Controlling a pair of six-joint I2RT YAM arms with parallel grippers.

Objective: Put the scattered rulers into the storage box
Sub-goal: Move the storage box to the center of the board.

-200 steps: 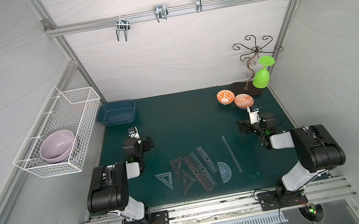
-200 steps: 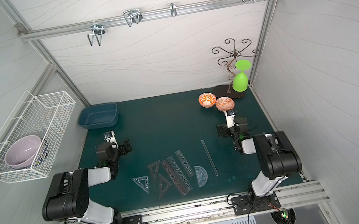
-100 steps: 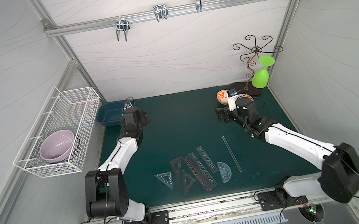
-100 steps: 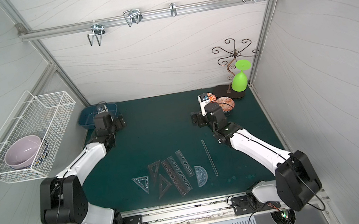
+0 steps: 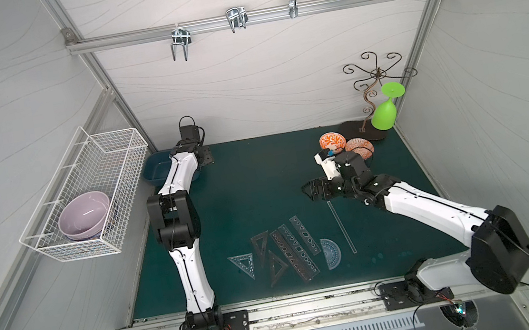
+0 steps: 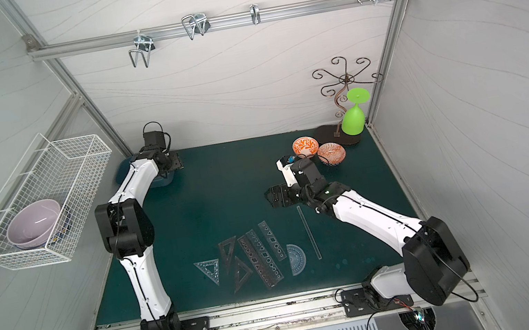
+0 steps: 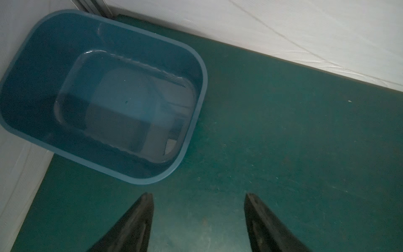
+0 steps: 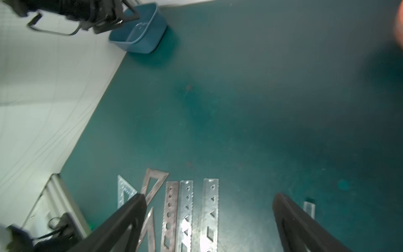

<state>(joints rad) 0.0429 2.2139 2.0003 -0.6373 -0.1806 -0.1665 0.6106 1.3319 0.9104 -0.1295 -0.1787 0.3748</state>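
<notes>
The scattered rulers lie flat near the mat's front middle: a bluish triangle (image 5: 243, 264), two dark triangles (image 5: 262, 246), long stencil strips (image 5: 294, 253), a half-circle protractor (image 5: 330, 253) and a thin clear straightedge (image 5: 341, 227). The storage box (image 5: 155, 171), a dusty-blue tub, sits in the back left corner and looks empty (image 7: 202, 87). My left gripper (image 7: 198, 194) hovers open beside the box, nothing between its fingers. My right gripper (image 8: 209, 196) is open above the mat behind the stencil strips (image 8: 210, 207), near the straightedge's far end (image 8: 309, 208).
A white wire basket (image 5: 85, 188) on the left wall holds a lilac bowl (image 5: 86, 215). Two orange patterned bowls (image 5: 332, 142) sit at the back right beside a metal stand (image 5: 370, 90) with a green goblet (image 5: 385, 113). Hooks hang from the top rail.
Both arms unfolded from their rest poses. The left reached back to the box and its jaws narrowed somewhat. The right swung out, then came forward towards the rulers.
</notes>
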